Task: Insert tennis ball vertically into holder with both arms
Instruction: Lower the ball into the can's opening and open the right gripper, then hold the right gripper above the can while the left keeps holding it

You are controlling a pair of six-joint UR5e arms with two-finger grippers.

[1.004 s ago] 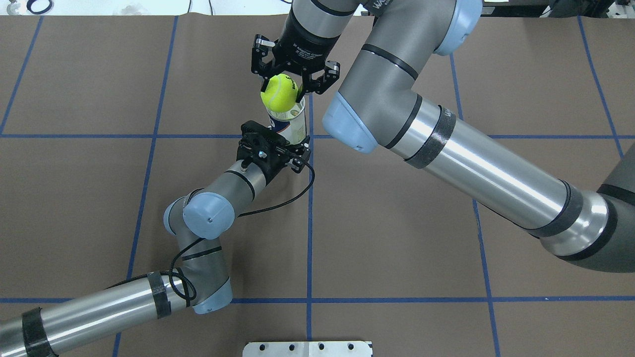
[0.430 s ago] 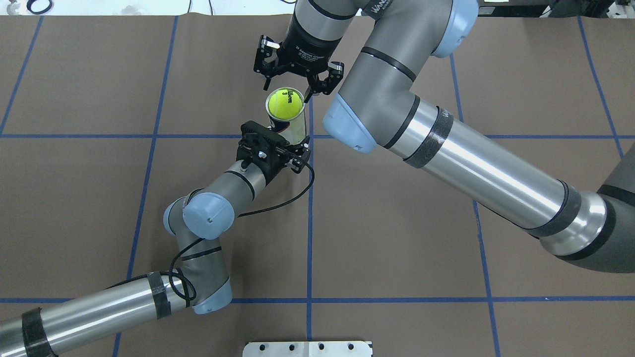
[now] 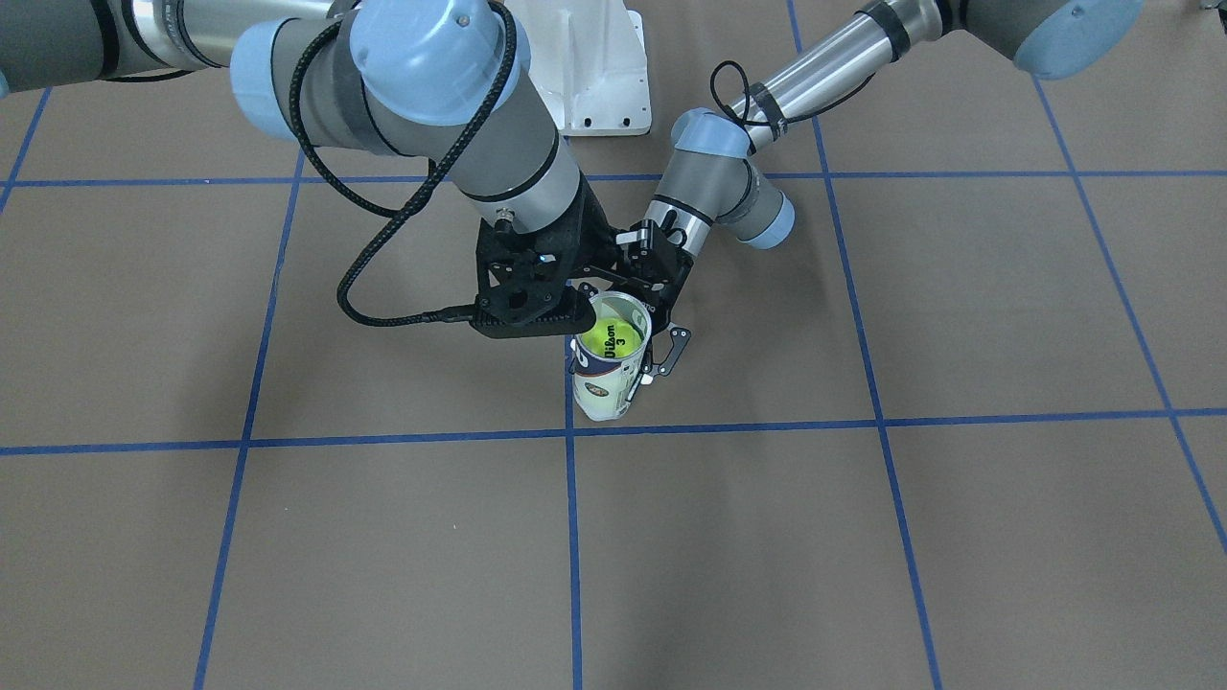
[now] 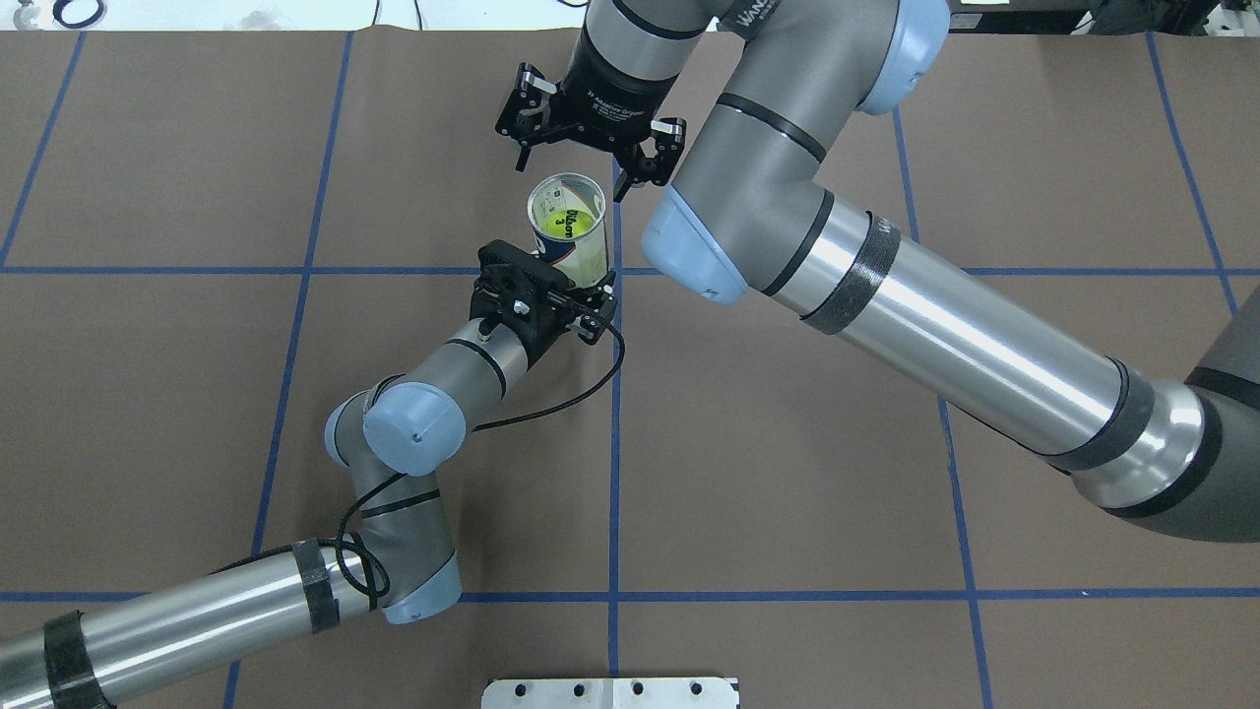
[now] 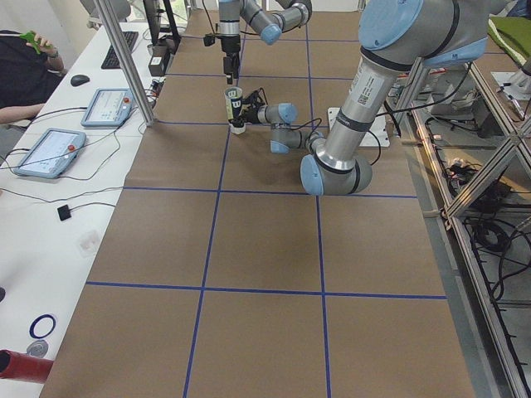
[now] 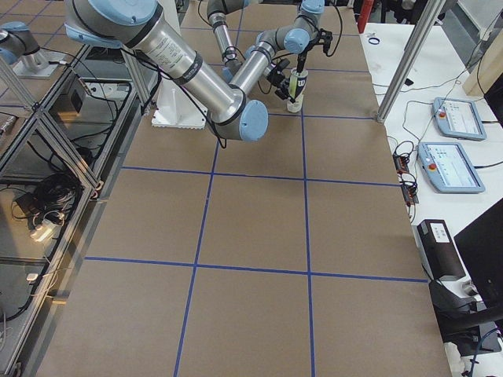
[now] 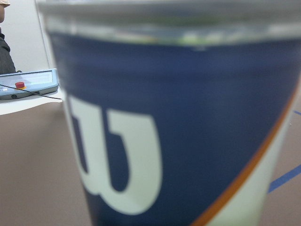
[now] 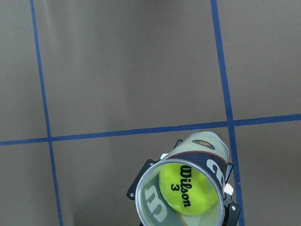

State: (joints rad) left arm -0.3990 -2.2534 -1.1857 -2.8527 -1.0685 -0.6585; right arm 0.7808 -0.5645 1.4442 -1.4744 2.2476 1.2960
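I counted one holder [image 4: 588, 258], one tennis ball [image 4: 568, 225], two arms and two end effectors. The holder stood upright on the brown desk [image 4: 787, 473], just beside a crossing of blue tape lines, with its open mouth facing up. The ball sat inside it, below the rim, with its black "Wilson 3" print uppermost. The left end effector [image 4: 566, 284] reached in from the near side and pinched the holder's labelled wall, one finger pressed to each flank. The right end effector [image 4: 583, 165] hung above and just beyond the far side of the mouth. Its fingers were spread wide, held nothing, and touched neither the ball nor the holder. The right wrist view looked down into the holder's mouth onto the ball.
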